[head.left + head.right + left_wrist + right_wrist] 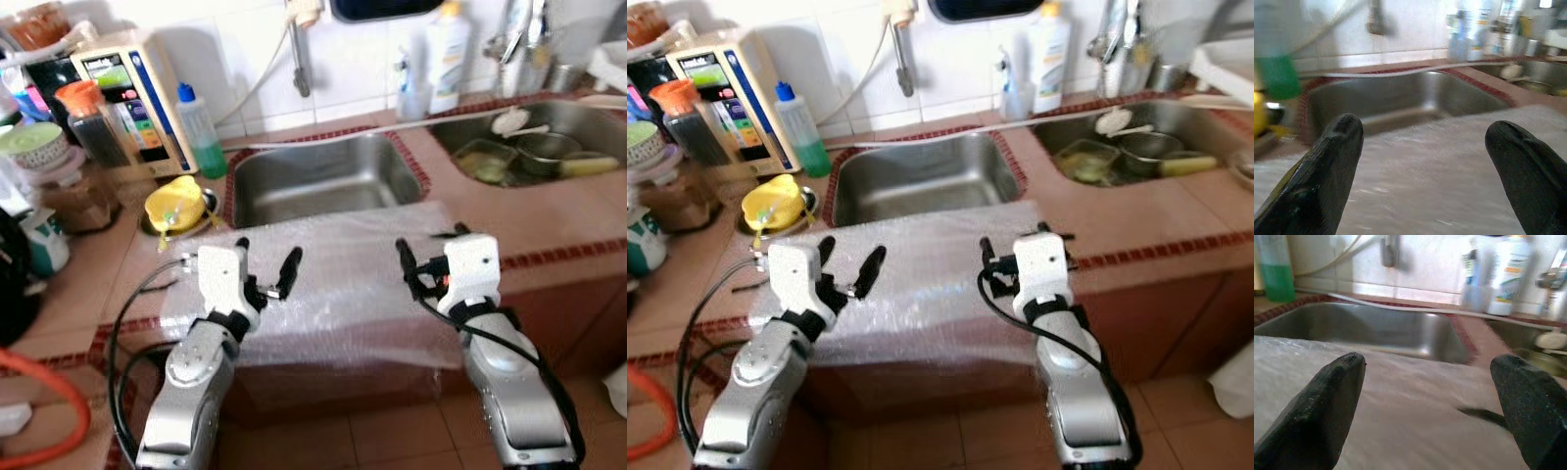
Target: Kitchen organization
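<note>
A sheet of clear bubble wrap (pixel 343 289) lies over the tiled counter in front of the empty steel sink (pixel 323 178) and hangs over the counter's front edge. Both grippers hover just above the sheet. My left gripper (pixel 266 257) is open over its left part, with nothing between the fingers (pixel 1327 171). Over the sheet's right part my right gripper (pixel 431 245) is open too, its fingers (pixel 1327 401) spread wide and holding nothing. Each wrist view looks across the sheet toward the sink (pixel 1376 330).
A second sink (pixel 578 122) at the right holds dishes and a ladle. A green soap bottle (pixel 201 132), a yellow cup-like thing (pixel 176 204), a water purifier (pixel 127 93) and jars crowd the left counter. Bottles (pixel 449 49) stand by the back wall.
</note>
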Controlling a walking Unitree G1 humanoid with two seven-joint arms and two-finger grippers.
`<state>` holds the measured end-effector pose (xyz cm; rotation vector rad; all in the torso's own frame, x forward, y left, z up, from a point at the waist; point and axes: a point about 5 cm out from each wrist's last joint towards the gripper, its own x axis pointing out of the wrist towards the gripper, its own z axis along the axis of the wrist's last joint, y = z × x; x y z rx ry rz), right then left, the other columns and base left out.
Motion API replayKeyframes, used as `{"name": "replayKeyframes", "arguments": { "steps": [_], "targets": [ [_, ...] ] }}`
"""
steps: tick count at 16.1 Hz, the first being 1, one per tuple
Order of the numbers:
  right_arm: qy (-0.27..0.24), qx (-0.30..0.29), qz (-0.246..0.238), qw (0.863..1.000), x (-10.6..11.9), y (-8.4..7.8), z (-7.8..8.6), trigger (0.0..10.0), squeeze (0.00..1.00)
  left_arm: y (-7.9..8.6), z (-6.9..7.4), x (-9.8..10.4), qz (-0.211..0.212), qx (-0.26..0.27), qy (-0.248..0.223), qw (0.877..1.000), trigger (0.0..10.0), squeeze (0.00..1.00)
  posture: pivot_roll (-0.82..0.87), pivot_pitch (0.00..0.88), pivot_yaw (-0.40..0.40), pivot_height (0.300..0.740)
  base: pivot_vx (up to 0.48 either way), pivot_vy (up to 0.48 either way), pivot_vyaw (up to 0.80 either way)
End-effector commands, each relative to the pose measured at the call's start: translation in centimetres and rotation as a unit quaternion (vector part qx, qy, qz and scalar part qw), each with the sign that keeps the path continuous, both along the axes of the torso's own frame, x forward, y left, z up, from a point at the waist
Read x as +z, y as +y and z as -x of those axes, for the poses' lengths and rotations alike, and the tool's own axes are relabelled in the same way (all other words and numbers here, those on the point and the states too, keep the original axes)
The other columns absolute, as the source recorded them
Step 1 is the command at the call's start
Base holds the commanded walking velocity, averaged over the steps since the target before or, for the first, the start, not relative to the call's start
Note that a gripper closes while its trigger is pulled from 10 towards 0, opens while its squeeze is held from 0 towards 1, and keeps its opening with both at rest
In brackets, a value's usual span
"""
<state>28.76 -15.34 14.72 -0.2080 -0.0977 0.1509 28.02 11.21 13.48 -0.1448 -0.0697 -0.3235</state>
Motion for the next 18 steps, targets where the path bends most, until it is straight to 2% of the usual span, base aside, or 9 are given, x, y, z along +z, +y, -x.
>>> {"name": "replayKeyframes", "arguments": {
  "steps": [1,5,7,18],
  "targets": [
    [-0.001,0.017,-0.011,1.000,0.07,1.13,-0.02,10.0,0.00,1.15,0.03,-0.74,-0.017,0.030,0.022,0.999,10.0,0.00,-0.21,0.054,0.125,0.740,0.000,0.000,0.00],
    [0.002,0.017,-0.010,1.000,-0.04,1.12,-0.09,10.0,0.00,1.19,0.25,-0.93,-0.030,0.028,0.022,0.999,10.0,0.00,-0.21,0.055,0.125,0.740,0.000,0.000,0.00],
    [0.003,0.018,-0.010,1.000,-0.05,1.15,-0.10,10.0,0.00,1.22,0.23,-0.91,-0.027,0.028,0.023,0.999,10.0,0.00,-0.21,0.055,0.125,0.740,0.000,-0.302,0.00],
    [0.004,0.016,-0.011,1.000,-0.13,1.20,-0.09,10.0,0.00,1.23,0.21,-0.95,-0.036,0.027,0.025,0.999,10.0,0.00,-0.21,0.050,0.131,0.740,0.000,-0.434,0.00]
  ]
}}
